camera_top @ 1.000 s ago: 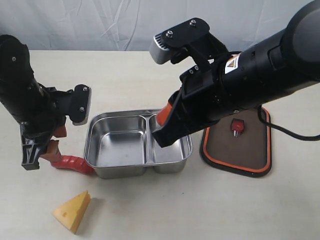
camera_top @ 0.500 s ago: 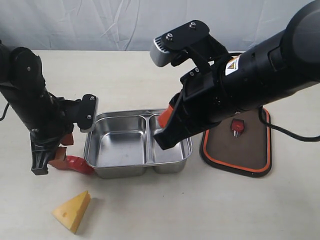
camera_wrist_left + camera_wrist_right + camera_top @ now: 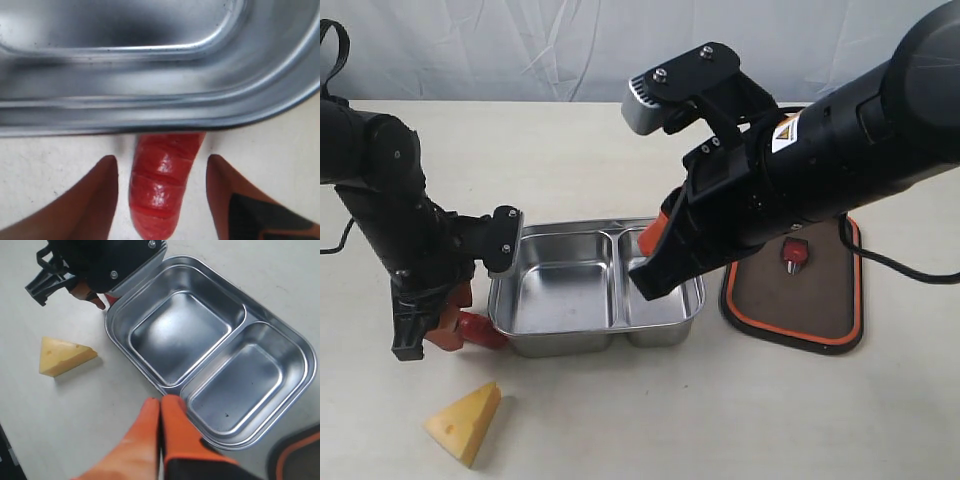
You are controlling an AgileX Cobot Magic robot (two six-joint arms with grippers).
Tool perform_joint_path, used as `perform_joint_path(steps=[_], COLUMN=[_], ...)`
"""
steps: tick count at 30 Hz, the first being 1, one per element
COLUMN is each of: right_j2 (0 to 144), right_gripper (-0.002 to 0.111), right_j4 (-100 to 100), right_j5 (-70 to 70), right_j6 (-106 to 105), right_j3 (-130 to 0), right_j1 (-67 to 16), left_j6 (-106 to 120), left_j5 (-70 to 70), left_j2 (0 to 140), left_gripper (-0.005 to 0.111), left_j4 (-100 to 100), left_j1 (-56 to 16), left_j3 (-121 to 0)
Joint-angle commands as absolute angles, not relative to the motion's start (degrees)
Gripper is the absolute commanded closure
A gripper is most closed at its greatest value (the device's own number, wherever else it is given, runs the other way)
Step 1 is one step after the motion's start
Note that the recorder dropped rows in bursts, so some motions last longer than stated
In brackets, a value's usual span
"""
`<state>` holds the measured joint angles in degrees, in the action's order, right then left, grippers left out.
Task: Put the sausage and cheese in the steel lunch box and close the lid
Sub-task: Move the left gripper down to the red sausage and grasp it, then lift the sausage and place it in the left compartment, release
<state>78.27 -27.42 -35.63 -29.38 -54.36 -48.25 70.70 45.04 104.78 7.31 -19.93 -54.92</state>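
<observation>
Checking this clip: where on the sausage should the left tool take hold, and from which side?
Grip the sausage across its ridged body, on the free part clear of the lunch box, coming from the side away from the box. Its other end is hidden by the box rim, and the open left tool straddles its narrow width.

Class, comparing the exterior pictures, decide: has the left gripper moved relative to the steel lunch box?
Yes. The left gripper has shifted right, toward the left wall of the steel lunch box, and now straddles the sausage.

Left claw (image 3: 161, 167) spread wide, low; right claw (image 3: 160, 407) pressed together, raised.
</observation>
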Motion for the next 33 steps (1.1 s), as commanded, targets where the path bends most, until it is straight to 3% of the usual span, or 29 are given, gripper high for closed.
perform_joint_path(steps=[1,13,15,19,27,33], right_j2=[77.87,77.87,77.87,77.87,77.87,77.87], right_gripper=[0.109,0.109,0.109,0.109,0.109,0.109], right_j4=[-26.89,-26.89,-26.89,-26.89,-26.89,-26.89], right_j5=[-35.90,-36.57,-36.70,-36.97,-39.12,-39.70], right_j6=[-28.47,-27.42,-27.44,-27.04,-27.04,-26.93], right_j3=[-54.50,-54.50,-54.50,-54.50,-54.50,-54.50], right_j1=[-48.02,-48.02,-48.02,-48.02,-48.02,-48.02], left_j6=[70.87,70.87,70.67,70.17,57.20,54.99], left_j5=[44.70,45.11,45.51,49.68,59.90,62.98], left_j2=[105.20,107.21,107.21,107.21,105.28,96.45], left_gripper=[0.056,0.060,0.071,0.107,0.106,0.106], left_j4=[7.81,6.59,6.47,4.13,-8.69,-10.31], left_j1=[-20.28,-20.28,-20.28,-20.28,-20.28,-20.28], left_j3=[-55.17,-55.06,-55.06,-55.06,-55.06,-55.06])
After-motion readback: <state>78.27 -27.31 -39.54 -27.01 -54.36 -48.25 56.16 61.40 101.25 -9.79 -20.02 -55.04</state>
